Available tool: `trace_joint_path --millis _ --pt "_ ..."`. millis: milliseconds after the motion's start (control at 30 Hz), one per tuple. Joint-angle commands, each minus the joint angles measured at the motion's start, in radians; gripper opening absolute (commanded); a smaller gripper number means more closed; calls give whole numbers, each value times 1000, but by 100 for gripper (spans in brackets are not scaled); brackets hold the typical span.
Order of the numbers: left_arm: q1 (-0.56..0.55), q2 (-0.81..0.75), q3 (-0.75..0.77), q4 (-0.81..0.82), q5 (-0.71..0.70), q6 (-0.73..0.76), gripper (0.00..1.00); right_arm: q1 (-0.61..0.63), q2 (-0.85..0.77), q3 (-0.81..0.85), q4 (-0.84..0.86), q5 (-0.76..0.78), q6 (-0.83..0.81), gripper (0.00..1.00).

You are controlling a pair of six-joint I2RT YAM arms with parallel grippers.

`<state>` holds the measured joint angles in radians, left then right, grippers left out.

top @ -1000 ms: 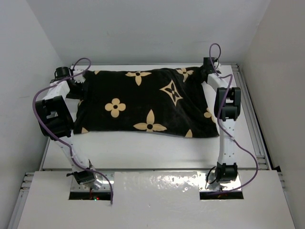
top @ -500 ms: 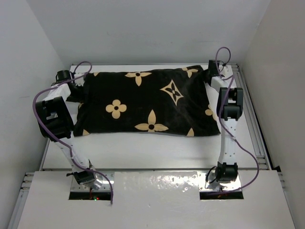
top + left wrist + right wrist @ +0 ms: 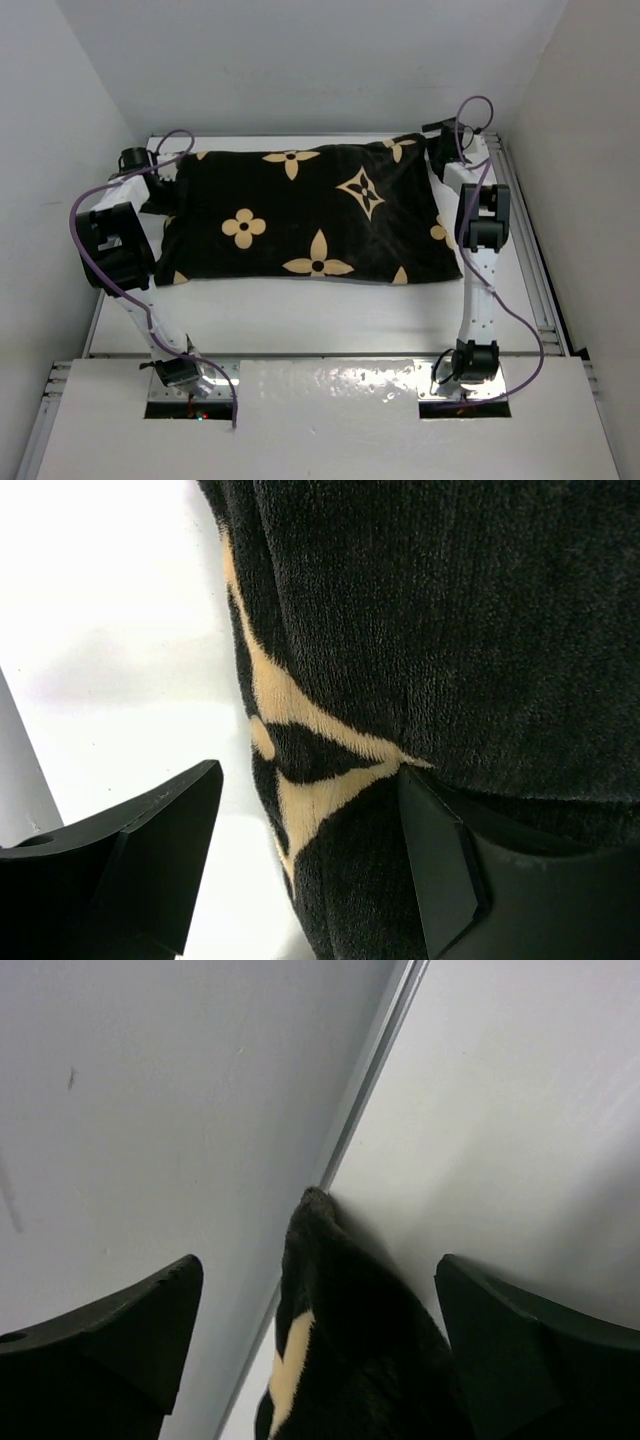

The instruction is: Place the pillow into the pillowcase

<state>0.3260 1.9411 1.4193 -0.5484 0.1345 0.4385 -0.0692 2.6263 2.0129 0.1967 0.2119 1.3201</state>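
Far left, at the left gripper (image 3: pixel 310 778): jaws parted and unchanged over the last second, one finger (image 3: pixel 440 870) pressed against the short left end of the pillowcase (image 3: pixel 310 215), the other standing off over bare table (image 3: pixel 300 315), white showing between it and the pile. Nothing clamped there; more a brace than a grasp. Across the middle: black velvety cover lying plump over most of the table, flowers and star facing up. No cream or yellow of the pillow to be seen from above, so judged to be fully inside, though opening not made out in any view. Compared with a second ago, drawn a touch further right, with the flower near the far right corner shifted towards that side. Far right, at the right gripper (image 3: pixel 320 1265): released, fingers spread wide, the far right corner (image 3: pixel 312 1222) poking up free between them and touching neither. Half a second ago down on that corner, now just off it. Reads as a tug on the corner just finished and let go. Looks done or nearly so as to insertion; probably left only to square the corners, check the open end, then back both arms away.
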Motion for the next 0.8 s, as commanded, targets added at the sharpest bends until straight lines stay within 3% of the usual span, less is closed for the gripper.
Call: trace_joint_path --millis 0,67,167,467,633,767 --pt "2 -19 0 -99 13 0 69 -17 -76 -74 -37 -23 -73 99" --pt "8 -44 12 -105 20 -10 70 -24 -130 -155 -49 -26 -107 99" --pt "28 -79 41 -102 66 -33 99 -43 -270 -285 -65 -20 -230 99" --pt "136 -162 233 -75 165 -121 100 -41 -752 -619 -345 -23 -683 99" --pt "194 -211 286 -113 157 -109 100 -50 -1023 -816 -525 -29 -768 99" --pt "235 -297 222 -125 206 -103 100 -55 -1261 -936 -644 3 -805 99"
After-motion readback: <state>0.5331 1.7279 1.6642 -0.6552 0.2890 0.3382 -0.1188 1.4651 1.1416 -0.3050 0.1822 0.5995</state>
